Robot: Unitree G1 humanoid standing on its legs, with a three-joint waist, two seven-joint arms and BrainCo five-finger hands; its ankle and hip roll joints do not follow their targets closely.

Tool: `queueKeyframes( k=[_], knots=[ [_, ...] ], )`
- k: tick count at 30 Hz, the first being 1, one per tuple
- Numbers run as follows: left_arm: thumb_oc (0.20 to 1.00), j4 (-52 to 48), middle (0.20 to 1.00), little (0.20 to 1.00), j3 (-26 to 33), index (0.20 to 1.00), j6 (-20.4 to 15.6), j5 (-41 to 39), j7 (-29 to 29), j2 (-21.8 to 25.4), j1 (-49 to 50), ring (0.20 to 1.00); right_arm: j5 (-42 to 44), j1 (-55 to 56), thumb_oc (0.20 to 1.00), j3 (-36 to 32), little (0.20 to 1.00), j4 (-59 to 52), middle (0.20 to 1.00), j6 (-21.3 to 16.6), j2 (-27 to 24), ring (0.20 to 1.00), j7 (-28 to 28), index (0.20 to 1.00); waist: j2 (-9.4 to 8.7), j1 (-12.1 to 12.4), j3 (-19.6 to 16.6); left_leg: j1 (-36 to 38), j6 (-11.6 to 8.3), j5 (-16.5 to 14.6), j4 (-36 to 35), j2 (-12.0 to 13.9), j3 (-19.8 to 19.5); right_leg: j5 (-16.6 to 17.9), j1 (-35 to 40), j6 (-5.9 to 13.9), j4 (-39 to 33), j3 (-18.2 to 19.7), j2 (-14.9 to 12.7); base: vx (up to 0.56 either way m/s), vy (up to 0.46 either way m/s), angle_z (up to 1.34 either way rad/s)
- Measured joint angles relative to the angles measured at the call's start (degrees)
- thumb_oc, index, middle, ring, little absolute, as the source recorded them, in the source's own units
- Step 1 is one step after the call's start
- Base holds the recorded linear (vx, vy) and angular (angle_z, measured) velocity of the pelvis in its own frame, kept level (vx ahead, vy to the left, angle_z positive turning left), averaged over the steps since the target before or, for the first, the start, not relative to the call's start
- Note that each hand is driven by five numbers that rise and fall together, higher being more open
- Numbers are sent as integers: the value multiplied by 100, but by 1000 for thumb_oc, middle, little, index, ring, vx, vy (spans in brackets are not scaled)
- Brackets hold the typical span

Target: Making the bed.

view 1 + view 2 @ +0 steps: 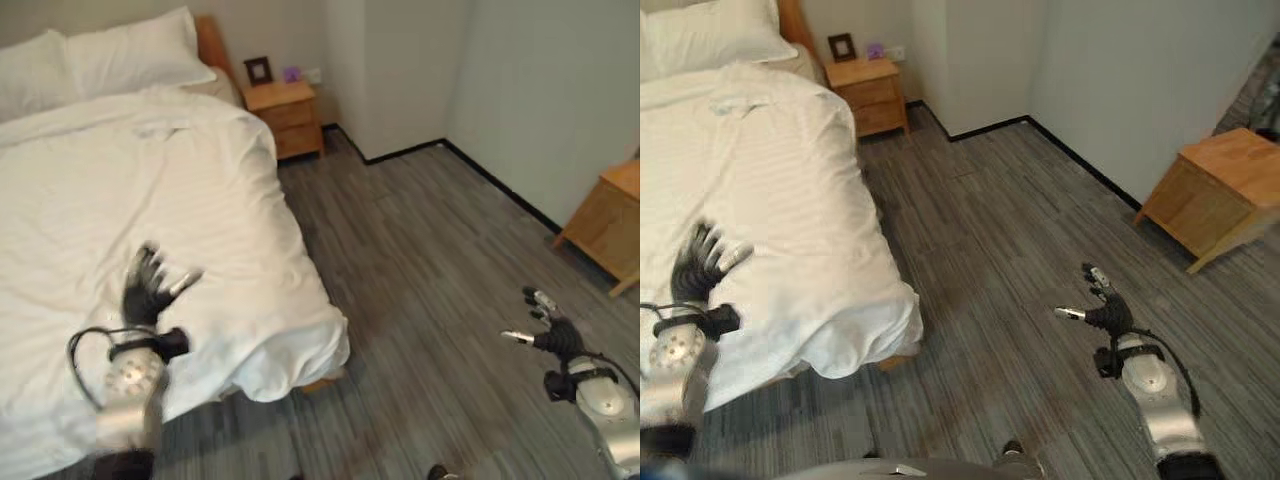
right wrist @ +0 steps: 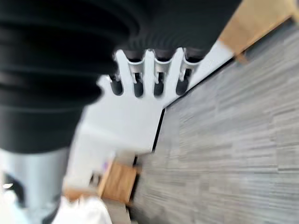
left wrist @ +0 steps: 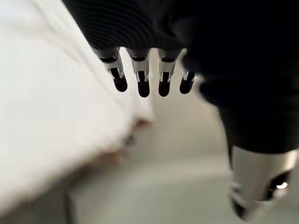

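A white duvet (image 1: 150,200) is lying spread over the bed (image 1: 322,380), its near corner hanging down over the foot toward the grey wood-look floor (image 1: 420,260), while two white pillows (image 1: 100,55) are sitting at the head against the wooden headboard (image 1: 212,42). The robot's left hand (image 1: 152,285) is hovering over the duvet near the bed's foot, fingers spread straight and holding nothing. Its right hand (image 1: 1102,308) is hanging well apart from the bed over the floor, fingers likewise loose and empty. A wooden nightstand (image 1: 287,118) carrying a small picture frame (image 1: 259,70) is standing just beside the headboard, and another wooden cabinet (image 1: 1215,195) is sitting against the far wall.
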Motion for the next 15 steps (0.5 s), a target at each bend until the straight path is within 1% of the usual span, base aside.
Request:
queueKeyframes(
  k=[1, 2, 3, 4, 5, 6, 7, 8, 9, 10, 11, 12, 13, 14, 15],
  knots=[
    [1000, 899, 1000, 1000, -249, 1000, 253, 16, -27, -34, -50, 1000, -27, -84, 1000, 504, 1000, -22, 1000, 305, 141, 1000, 75, 1000, -142, 174, 66, -46, 32, 18, 707, 121, -914, -193, -134, -156, 250, 329, -11, -74, -365, -137],
    [1000, 1360, 1000, 1000, -199, 1000, 350, 11, 55, 62, -231, 1000, -32, -133, 1000, 682, 1000, -264, 1000, 317, 106, 1000, 128, 1000, -236, 353, 141, -198, 111, 65, 1260, 130, -1734, -253, -313, -279, 508, 701, -6, 6, -363, -182],
    [1000, 1730, 1000, 1000, -127, 1000, 382, -2, 149, 93, -360, 1000, -30, -236, 1000, 806, 1000, -479, 1000, 285, 116, 1000, 163, 1000, -391, 521, 187, -496, 256, -5, 1751, -11, -2577, -216, -453, -459, 580, 1081, -8, 69, -163, -165],
    [1000, 2164, 1000, 1000, -97, 1000, 416, 5, 205, 154, -528, 1000, -29, -345, 1000, 831, 1000, -630, 1000, 173, 112, 1000, 188, 1000, -531, 563, 216, -609, -14, -354, 1676, -320, -3174, -102, -405, -422, 400, 1075, -146, 158, -278, -125],
    [1000, 2353, 1000, 1000, -142, 1000, 451, 6, 231, 141, -614, 1000, -29, -466, 1000, 859, 1000, -619, 1000, 148, 56, 1000, 203, 1000, -584, 463, 247, -655, -48, -524, 1461, -576, -3420, -62, -336, -439, 265, 1062, -172, 89, -105, -70],
    [1000, 2514, 1000, 1000, -353, 1000, 498, 8, 254, 145, -749, 1000, -30, -514, 1000, 839, 1000, -588, 1000, 156, -40, 1000, 213, 1000, -618, 444, 256, -718, -58, -572, 1138, -966, -3750, -31, -310, -468, 142, 1114, -199, 201, -184, -68],
    [1000, 2500, 1000, 1000, -787, 1000, 526, 28, 207, 145, -882, 1000, -33, -655, 1000, 864, 1000, -604, 1000, 169, -290, 1000, 213, 1000, -604, 422, 263, -921, 68, -615, 879, -1570, -3569, 3, -316, -431, 75, 1032, -169, 173, -109, -76],
    [1000, 2495, 1000, 1000, -928, 1000, 531, 119, 184, 135, -948, 1000, -43, -675, 1000, 897, 1000, -659, 1000, 170, -371, 1000, 208, 1000, -448, 399, 250, -1069, 258, -752, 784, -1739, -3390, 5, -317, -404, 42, 999, -30, 245, -146, -82],
    [1000, 2498, 1000, 1000, -1004, 1000, 530, 128, 179, 155, -1012, 1000, -73, -668, 1000, 945, 1000, -733, 1000, 170, -397, 1000, 195, 1000, -320, 376, 220, -1194, 764, -823, 821, -1819, -3561, 22, -367, -371, -34, 1070, 134, 220, -108, -79],
    [1000, 2545, 1000, 1000, -1006, 1000, 534, 138, 178, 133, -1002, 1000, -79, -721, 1000, 1121, 1000, -759, 1000, 167, -394, 1000, 174, 1000, -208, 532, 206, -1321, 758, -889, 828, -1616, -3446, -76, -632, -364, 462, 1141, 338, 251, -91, -99],
    [1000, 2464, 1000, 1000, -1051, 1000, 593, 159, 191, 194, -998, 1000, -108, -812, 1000, 1291, 1000, -761, 1000, 179, -312, 1000, 175, 1000, -249, 646, 197, -1423, 690, -959, 838, -1510, -3360, -739, -1169, -408, 2022, 1007, 463, 280, -58, -85],
    [1000, 2355, 1000, 1000, -1137, 1000, 598, 177, 191, 350, -940, 1000, -134, -888, 1000, 1392, 1000, -769, 1000, 177, -194, 1000, 176, 1000, -419, 644, 196, -1451, 627, -994, 861, -1556, -3410, -1193, -1164, -408, 2501, 971, 461, 375, -8, -32],
    [1000, 2321, 1000, 1000, -1222, 1000, 629, 181, 188, 501, -942, 1000, -156, -976, 1000, 1395, 1000, -781, 1000, 175, -84, 1000, 169, 1000, -674, 643, 263, -1499, 551, -947, 1073, -1711, -3407, -1380, -788, -490, 2192, 1024, 398, 438, 38, 5],
    [1000, 2339, 1000, 1000, -1260, 1000, 645, 191, 186, 584, -999, 1000, -226, -1084, 1000, 1381, 1000, -778, 1000, 172, -41, 1000, 166, 1000, -850, 663, 367, -1664, 555, -978, 1425, -1864, -3340, -1633, -443, -641, 1600, 1298, 371, 522, 40, -57],
    [1000, 2471, 1000, 1000, -1320, 1000, 768, 216, 219, 442, -999, 1000, -314, -1397, 1000, 1373, 1000, -657, 1000, 206, 18, 1000, 143, 1000, -666, 993, 498, -1850, 610, -1093, 1613, -1925, -3612, -1366, -281, -647, 1163, 1714, 529, 462, 26, -84]
  ],
)
